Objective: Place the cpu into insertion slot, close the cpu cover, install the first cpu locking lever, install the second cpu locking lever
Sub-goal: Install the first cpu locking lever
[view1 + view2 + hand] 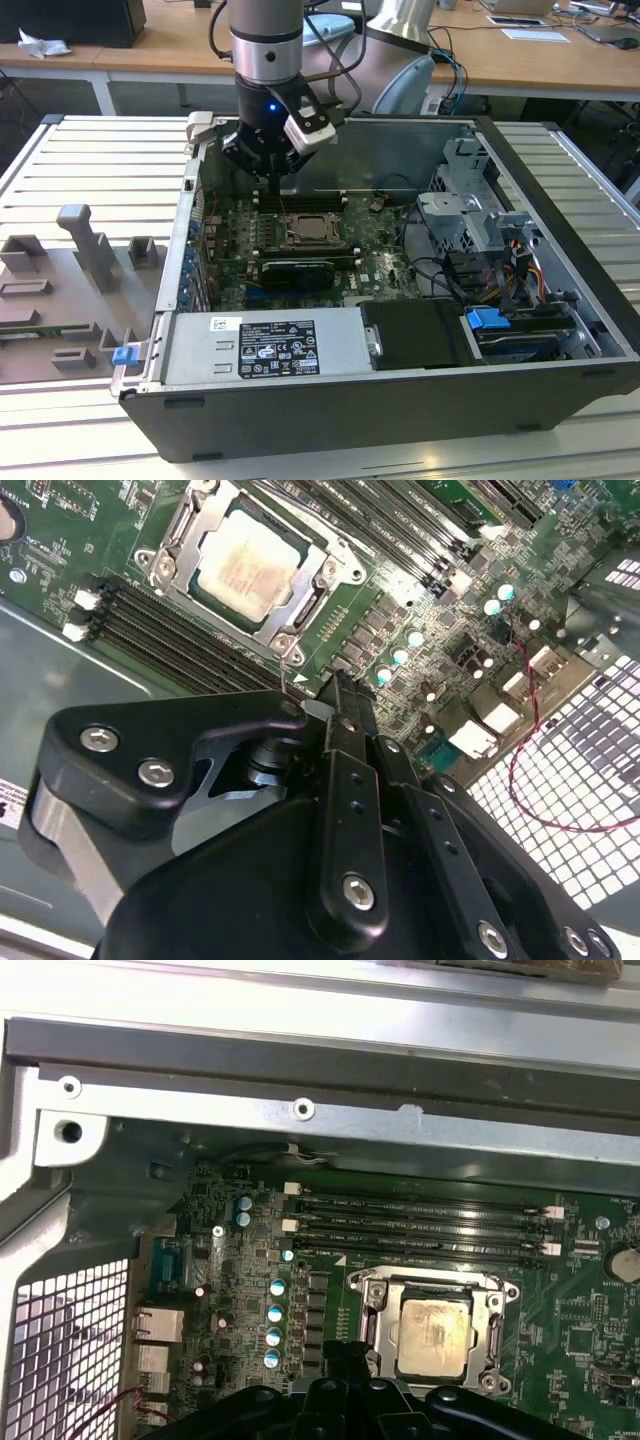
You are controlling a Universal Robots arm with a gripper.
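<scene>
Grey fixture blocks (85,245): these stand on the slatted table at the exterior view's left, well apart from the work and out of the way.
Computer case (560,230): it lies on its side with the panel off, so the green board faces up and the arm can reach in from above.
Gripper (271,180): it hangs over the board near the case's far wall, just beside the socket rather than over it. In the second wrist view the jaws look drawn together with nothing between them.
Insertion slot (290,243): it sits mid-board, just to the exterior view's right of the gripper tip.
Cpu (245,568): it is seated flat in the slot with its pale metal top up, so the placing looks done.
Cpu cover (310,602): it appears folded down flat around the chip, which shows through its window. I judge it closed.
Memory slots (420,1225): long black rows run just beside the socket and crowd that side of it.
Black card (295,272): it stands near the socket on the side towards the camera, limiting room there.
Drive cage (465,200): it sits at the exterior view's right with loose cables, well apart from the gripper.
</scene>
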